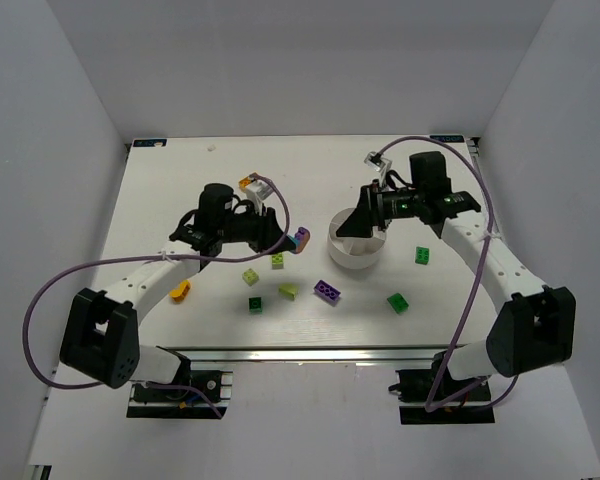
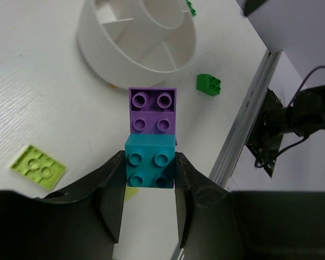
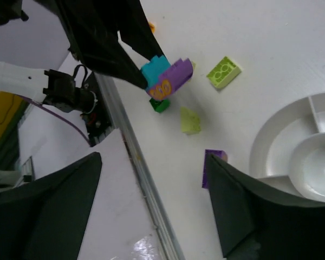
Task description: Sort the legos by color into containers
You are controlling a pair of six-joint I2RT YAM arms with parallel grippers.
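**Left gripper** [image 2: 149, 160]: jaws set narrow and clamped on the sides of a cyan brick [image 2: 149, 172], studs facing the wrist camera. A purple brick [image 2: 153, 111] is joined to the cyan one and juts out past the fingertips. The right wrist view shows an orange piece [image 3: 161, 90] on the same stack. The stack hangs above the table [image 1: 160, 200], just left of the dish [image 2: 97, 59] and not touching it.

**Right gripper** [image 3: 153, 158]: jaws spread wide with nothing between them. In the top view it hovers over the left part of the dish, whose wedge compartments and central cup show in both wrist views.

**Loose bricks, on the table outside the dish (top view).**
- Left of the dish, below the left arm:
  - an orange brick [image 1: 180, 291]
  - a lime brick [image 1: 250, 276]
  - a second lime brick [image 1: 278, 261]
  - a dark green brick [image 1: 254, 304]
  - a lime wedge [image 1: 288, 291]
- In front of the dish: a flat purple brick [image 1: 327, 291].
- Right of the dish, well apart from each other:
  - a green brick [image 1: 397, 302]
  - another green brick [image 1: 422, 256]
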